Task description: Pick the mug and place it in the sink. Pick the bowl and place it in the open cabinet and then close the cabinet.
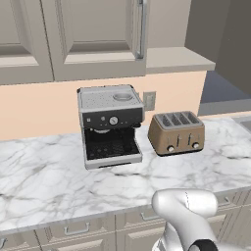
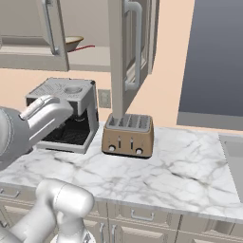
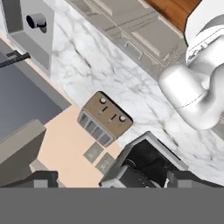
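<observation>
Wide bare marble worktop is left free in front; the back is blocked by the steel-and-black espresso machine and, just beside it, the bronze four-slot toaster.

A white marble worktop with grey veining runs across the room. On it, at about 12 o'clock in the left base view, stands a grey coffee machine with a dark drip tray, and just beside it at 2 o'clock a brown four-slot toaster, the two apart. Behind them the wall is peach-coloured and carries a grey socket plate between the two appliances. Below the worktop's front edge runs a row of cream drawer fronts with short horizontal handles. At 2 o'clock in the right base view a large dark grey-blue panel covers the wall. The hand view shows a strip of brown wooden floor at 1 o'clock.
</observation>
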{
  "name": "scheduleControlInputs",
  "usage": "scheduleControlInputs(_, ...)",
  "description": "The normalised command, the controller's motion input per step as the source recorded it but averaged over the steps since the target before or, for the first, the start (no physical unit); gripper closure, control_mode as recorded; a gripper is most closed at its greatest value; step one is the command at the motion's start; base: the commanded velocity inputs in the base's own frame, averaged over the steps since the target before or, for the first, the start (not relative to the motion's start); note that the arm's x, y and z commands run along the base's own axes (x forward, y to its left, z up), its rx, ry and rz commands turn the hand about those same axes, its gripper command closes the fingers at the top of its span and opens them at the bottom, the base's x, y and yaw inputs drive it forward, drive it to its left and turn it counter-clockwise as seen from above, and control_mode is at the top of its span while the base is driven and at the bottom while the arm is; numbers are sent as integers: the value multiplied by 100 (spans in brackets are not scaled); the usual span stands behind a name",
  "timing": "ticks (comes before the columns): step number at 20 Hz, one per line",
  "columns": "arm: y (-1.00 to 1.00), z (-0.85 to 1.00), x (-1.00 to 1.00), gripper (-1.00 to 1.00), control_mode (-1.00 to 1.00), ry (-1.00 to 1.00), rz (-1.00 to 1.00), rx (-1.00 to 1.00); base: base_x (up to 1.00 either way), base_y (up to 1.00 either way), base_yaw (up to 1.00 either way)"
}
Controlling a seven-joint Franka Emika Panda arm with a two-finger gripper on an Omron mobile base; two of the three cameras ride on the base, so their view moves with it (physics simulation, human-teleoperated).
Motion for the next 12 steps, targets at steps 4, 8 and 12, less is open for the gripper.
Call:
scheduleControlInputs(4, -48, 0, 1, -100, -100, -8, 15, 2, 0, 0, 0)
scheduleControlInputs(8, -18, 0, 0, -100, -100, -41, 20, -7, 0, 0, 0)
scheduleControlInputs(12, -18, 0, 1, -100, -100, -44, 19, -8, 0, 0, 0)
